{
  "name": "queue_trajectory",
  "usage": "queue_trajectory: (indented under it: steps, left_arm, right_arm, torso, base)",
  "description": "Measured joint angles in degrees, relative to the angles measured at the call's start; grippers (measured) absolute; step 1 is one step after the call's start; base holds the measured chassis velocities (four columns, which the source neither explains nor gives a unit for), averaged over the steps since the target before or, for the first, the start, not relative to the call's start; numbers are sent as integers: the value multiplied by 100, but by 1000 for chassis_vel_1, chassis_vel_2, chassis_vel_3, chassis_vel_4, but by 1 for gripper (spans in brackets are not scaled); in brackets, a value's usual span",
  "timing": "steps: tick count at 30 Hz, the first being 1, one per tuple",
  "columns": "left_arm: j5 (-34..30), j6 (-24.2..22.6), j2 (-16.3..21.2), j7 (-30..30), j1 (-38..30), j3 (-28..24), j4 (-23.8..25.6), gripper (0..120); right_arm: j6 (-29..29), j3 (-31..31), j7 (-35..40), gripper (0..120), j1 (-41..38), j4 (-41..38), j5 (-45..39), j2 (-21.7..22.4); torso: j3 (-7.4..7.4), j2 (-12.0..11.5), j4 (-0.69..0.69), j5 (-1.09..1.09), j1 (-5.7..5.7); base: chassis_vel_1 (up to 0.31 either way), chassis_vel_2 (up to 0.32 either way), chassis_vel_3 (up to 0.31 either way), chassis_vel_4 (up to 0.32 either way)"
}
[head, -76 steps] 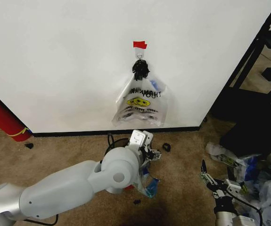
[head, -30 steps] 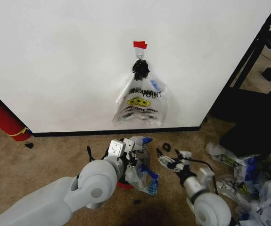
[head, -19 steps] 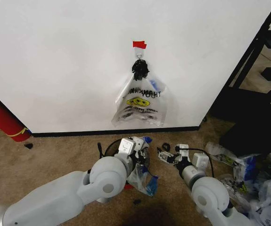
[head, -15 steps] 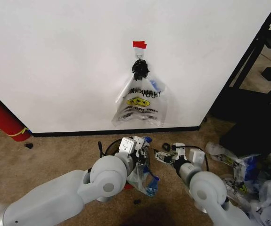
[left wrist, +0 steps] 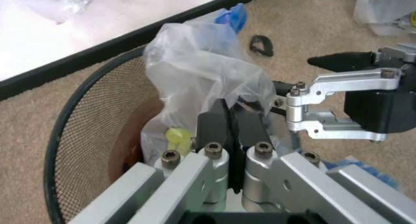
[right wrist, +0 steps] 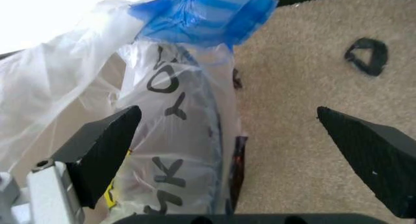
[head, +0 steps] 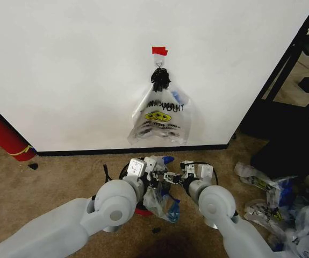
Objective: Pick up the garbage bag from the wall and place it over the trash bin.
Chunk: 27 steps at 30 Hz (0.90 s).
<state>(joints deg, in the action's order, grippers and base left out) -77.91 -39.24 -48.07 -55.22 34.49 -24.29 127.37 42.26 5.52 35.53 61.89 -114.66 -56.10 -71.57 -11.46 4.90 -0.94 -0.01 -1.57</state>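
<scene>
Two grippers at the bin mouth: bag held, not yet spread

Working left to right, note that the left gripper has its fingers pressed together on a fold of the garbage bag, holding it at the right side of the trash bin, just near of the wall. The bag stays bunched on that side, with a blue patch toward the wall. The right gripper, which hung low at the far right 2.5 s ago, has swung in beside the left one, its fingers spread wide either side of the plastic and gripping nothing. Judge this as preparation for a second hold; the bin mouth is still mostly uncovered.
</scene>
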Motion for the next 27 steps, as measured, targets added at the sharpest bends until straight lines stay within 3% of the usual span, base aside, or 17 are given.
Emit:
queue_trajectory:
  steps: [5,10,27]
  left_arm:
    - [125,47,37,28,122,88,-9,0]
    - [158,54,79,55,201,147,7,0]
    - [176,59,163,105,374,357,116,0]
  right_arm:
    - [-12,-73,-11,98,-78,247,-3,-148]
    - [-20,-125,-14,85,-113,352,-36,-207]
    - [-32,-176,323,22,-258,638,-553,-428]
  torso:
    - [0,0,0,0,0]
    - [0,0,0,0,0]
    - [0,0,0,1,0]
  base:
    - [0,0,0,0]
    - [0,0,0,0]
    - [0,0,0,0]
